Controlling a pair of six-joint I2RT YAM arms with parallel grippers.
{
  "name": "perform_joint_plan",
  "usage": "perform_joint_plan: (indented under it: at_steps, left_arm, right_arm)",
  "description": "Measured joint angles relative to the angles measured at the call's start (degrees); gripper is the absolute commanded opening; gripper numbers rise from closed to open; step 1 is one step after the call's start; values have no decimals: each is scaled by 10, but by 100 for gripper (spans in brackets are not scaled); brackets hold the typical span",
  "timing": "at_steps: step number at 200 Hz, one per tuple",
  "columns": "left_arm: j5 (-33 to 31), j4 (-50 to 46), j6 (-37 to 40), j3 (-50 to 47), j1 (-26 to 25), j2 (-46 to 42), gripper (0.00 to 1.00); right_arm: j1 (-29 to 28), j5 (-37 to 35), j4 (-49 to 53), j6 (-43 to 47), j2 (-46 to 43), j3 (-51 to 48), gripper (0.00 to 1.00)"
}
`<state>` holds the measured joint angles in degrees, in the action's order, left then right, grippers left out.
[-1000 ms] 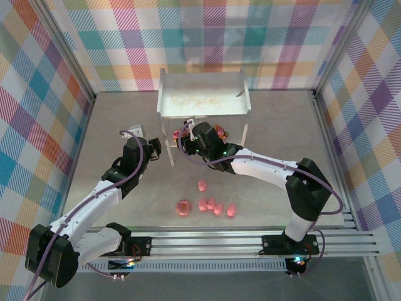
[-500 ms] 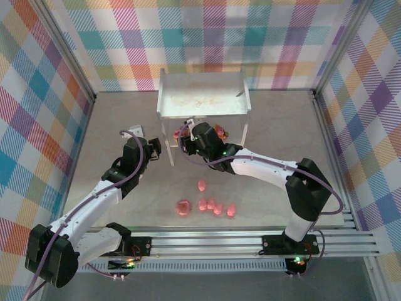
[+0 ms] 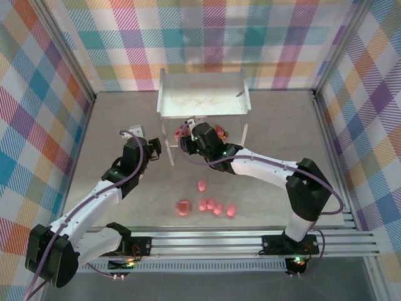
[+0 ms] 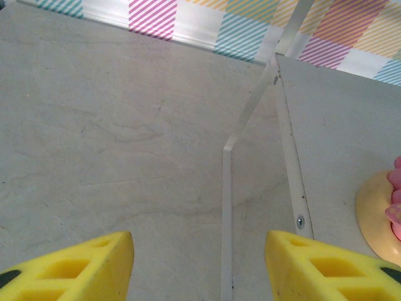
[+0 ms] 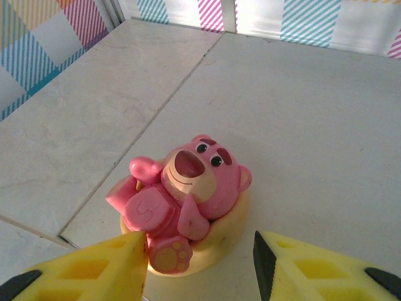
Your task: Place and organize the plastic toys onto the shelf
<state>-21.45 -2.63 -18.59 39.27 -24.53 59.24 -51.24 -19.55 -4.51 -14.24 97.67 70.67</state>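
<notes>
Nearest the arm bases, six toys lie on the surface: a donut, four pigs in a loose row just beside it, and a fifth pig a little farther in. None of these is shelved, so most of the job looks undone. They are small, rounded pieces of glossy pink plastic. The surface is matte, pale and faintly veined like stone.

Farther in, the left end effector hangs empty, its yellow cut-out fingers wide apart, just in front of a thin white leg of the shelf. The right end effector reaches under the shelf's top, fingers apart on either side of a bear; whether either finger touches it cannot be told. The bear, smooth pink with a cream muzzle, sits in a pale yellow dish-like base on the lower tier, near its left front edge. A red-yellow figure stands on the same tier, to the right. So two toys appear placed. The shelf's top is flat, pale and scuffed.
</notes>
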Motion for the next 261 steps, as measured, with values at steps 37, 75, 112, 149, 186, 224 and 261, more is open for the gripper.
perform_joint_plan:
  at_steps: [37, 75, 112, 149, 186, 224, 261]
  left_arm:
    - [0, 0, 0, 0, 0, 1, 57]
    - [0, 0, 0, 0, 0, 4, 57]
    - [0, 1, 0, 1, 0, 9, 57]
    - [0, 1, 0, 3, 0, 9, 57]
    - [5, 1, 0, 4, 0, 9, 57]
    - [8, 1, 0, 4, 0, 9, 57]
    - [9, 1, 0, 4, 0, 9, 57]
  right_arm:
    - [0, -10, 6, 2, -8, -5, 49]
    - [0, -12, 10, 2, -14, -6, 49]
    - [0, -15, 12, 2, -18, -6, 49]
    - [0, -14, 12, 5, -24, -10, 49]
    - [0, -7, 13, 15, -42, -20, 49]
    - [0, -1, 15, 17, -42, -20, 49]
    - [0, 6, 17, 17, -42, -20, 49]
